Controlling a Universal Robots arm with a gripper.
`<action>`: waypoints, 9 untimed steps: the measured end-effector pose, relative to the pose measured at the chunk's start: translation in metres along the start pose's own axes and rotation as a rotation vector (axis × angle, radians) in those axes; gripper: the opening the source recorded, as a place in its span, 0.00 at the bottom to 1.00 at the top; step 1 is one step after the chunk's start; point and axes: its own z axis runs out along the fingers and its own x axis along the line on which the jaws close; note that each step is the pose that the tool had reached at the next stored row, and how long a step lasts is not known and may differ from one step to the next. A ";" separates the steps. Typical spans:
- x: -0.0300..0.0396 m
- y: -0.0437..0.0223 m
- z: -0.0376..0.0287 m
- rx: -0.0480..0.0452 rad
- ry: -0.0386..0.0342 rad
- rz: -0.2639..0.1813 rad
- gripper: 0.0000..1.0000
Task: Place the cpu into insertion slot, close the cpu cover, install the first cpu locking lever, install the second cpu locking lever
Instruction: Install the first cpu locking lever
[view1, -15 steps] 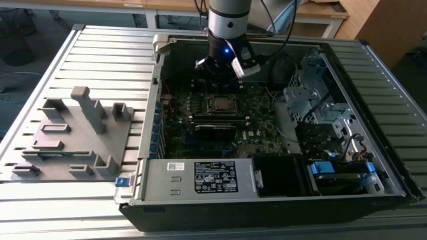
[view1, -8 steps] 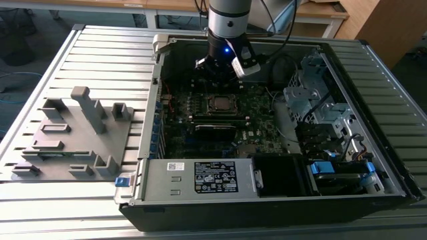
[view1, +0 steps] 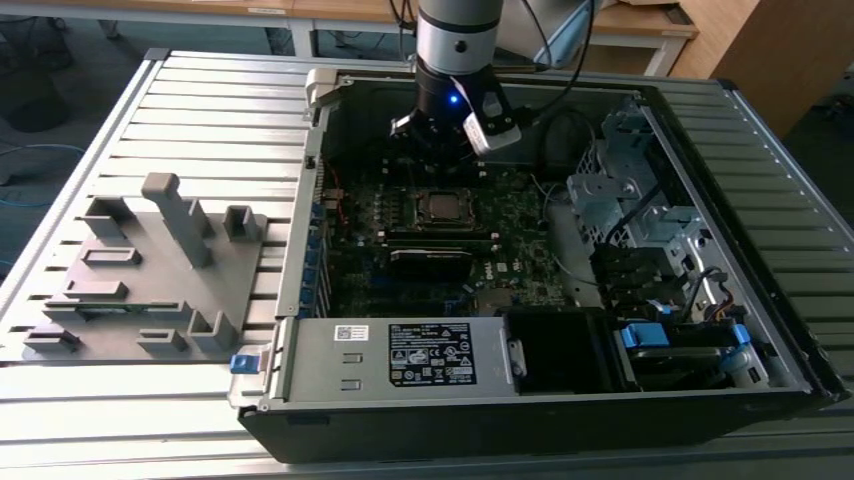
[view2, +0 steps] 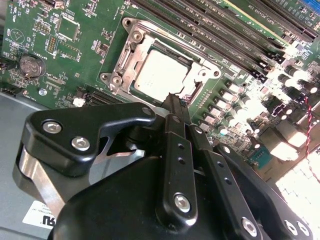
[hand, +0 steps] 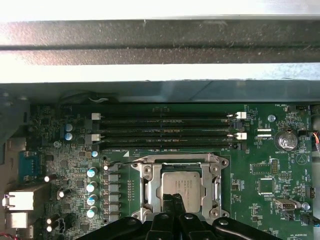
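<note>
The cpu (hand: 181, 185) lies flat in the insertion slot (hand: 146, 170) on the green motherboard (view1: 400, 240), its silvery top showing. The cpu cover (hand: 152, 189) lies down around it as a metal frame, with the chip (view2: 159, 75) visible through the cut-out. My gripper (view2: 175, 102) is shut with nothing between its fingers. Its tip hovers at one edge of the cover (view2: 135, 55); I cannot tell whether it touches. In the exterior view the gripper (view1: 443, 158) hangs inside the case just behind the cpu (view1: 439, 206). The locking levers are hard to make out.
Long black memory slots (hand: 165, 130) run beside the socket, with a row of capacitors (hand: 91, 192) on another side. The open computer case (view1: 307, 200) walls in the board. A grey fixture plate (view1: 147, 270) lies at the exterior view's left. Drive bays and cables (view1: 641, 230) crowd the right.
</note>
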 end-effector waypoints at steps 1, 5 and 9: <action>0.0000 0.0000 -0.0003 0.0003 0.0002 0.000 0.10; 0.0005 0.0000 -0.0005 0.0004 0.0003 0.000 0.10; 0.0025 -0.0001 -0.0005 0.0003 0.0002 0.000 0.10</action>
